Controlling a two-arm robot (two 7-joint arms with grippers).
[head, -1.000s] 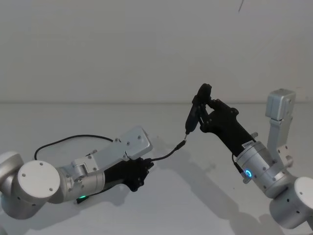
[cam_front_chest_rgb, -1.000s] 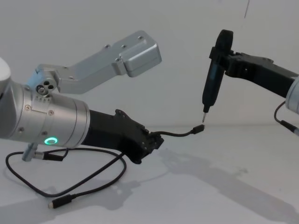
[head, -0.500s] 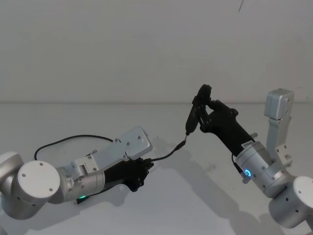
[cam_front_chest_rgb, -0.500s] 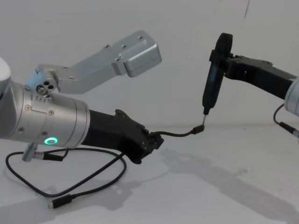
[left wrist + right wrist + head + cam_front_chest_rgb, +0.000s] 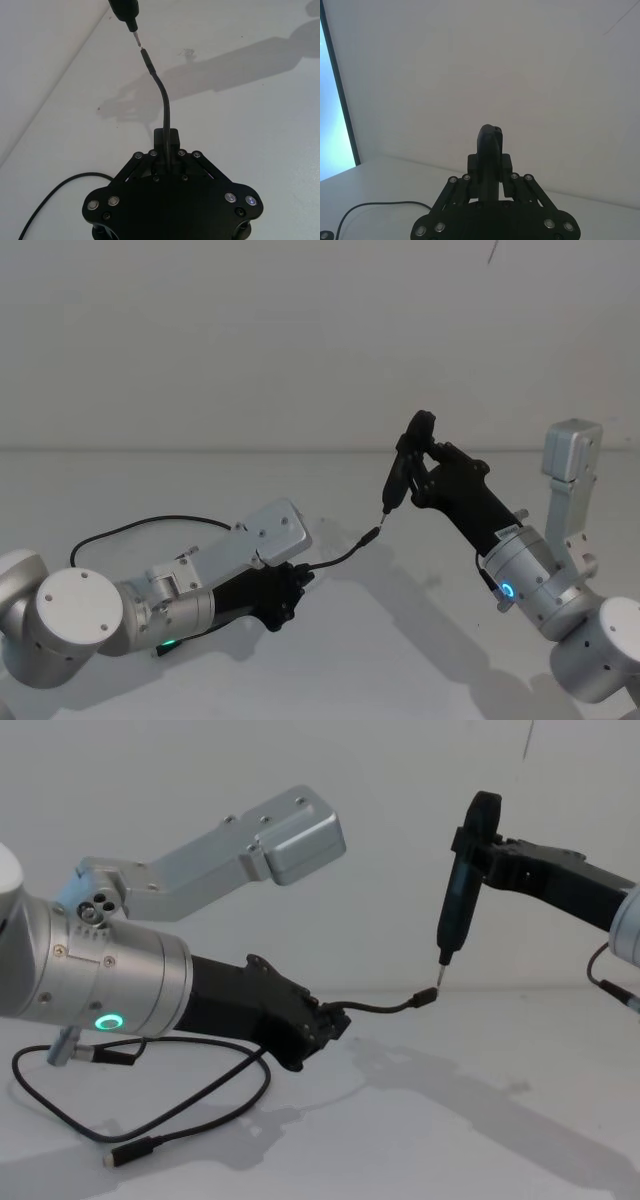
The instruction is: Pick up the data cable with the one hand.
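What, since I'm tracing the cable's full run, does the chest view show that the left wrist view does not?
Chest view only: the data cable looping over the table to its far plug, the left arm's green ring, and the right gripper holding the whole pen-shaped tool. Left wrist view only: a straight look down the cable where the jaws of the left gripper clamp it. Both: the cable's raised plug close to the tool's metal tip.
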